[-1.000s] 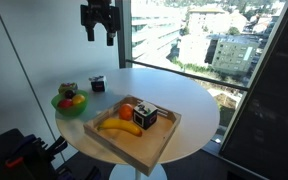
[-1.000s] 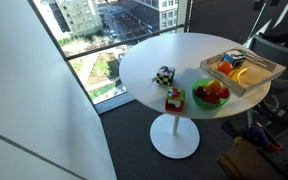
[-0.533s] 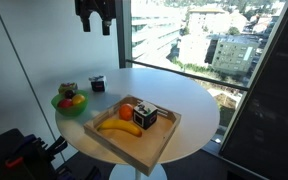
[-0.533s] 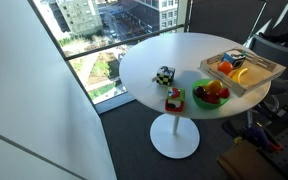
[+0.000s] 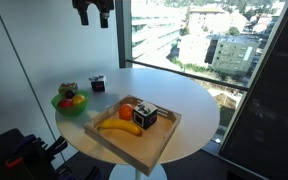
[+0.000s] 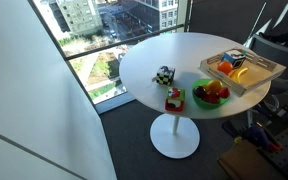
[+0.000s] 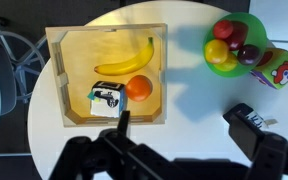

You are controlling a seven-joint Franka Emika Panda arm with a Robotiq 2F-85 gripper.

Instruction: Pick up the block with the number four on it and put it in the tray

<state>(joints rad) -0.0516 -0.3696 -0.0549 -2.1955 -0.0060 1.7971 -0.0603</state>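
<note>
The block (image 5: 146, 117), a black cube with white panels, sits inside the light-wood tray (image 5: 134, 146) next to an orange (image 5: 129, 110) and a banana (image 5: 119, 126). In the wrist view the block (image 7: 106, 99) lies in the tray (image 7: 52, 75) near its front rim. The tray also shows in an exterior view (image 6: 256, 82). My gripper (image 5: 93, 14) hangs high above the table's far side, partly cut off by the frame's top. It is open and empty, far from the block.
A similar dark-and-white cube (image 5: 97, 84) (image 6: 164, 75) (image 7: 249, 120) stands on the round white table (image 5: 199, 110). A colourful block (image 6: 174, 99) (image 7: 277, 68) stands beside a green fruit bowl (image 5: 69, 102) (image 6: 211, 93) (image 7: 231, 45). A window is behind.
My gripper has risen straight up a little, still at the top edge of the exterior view. Nothing on the table has moved.
</note>
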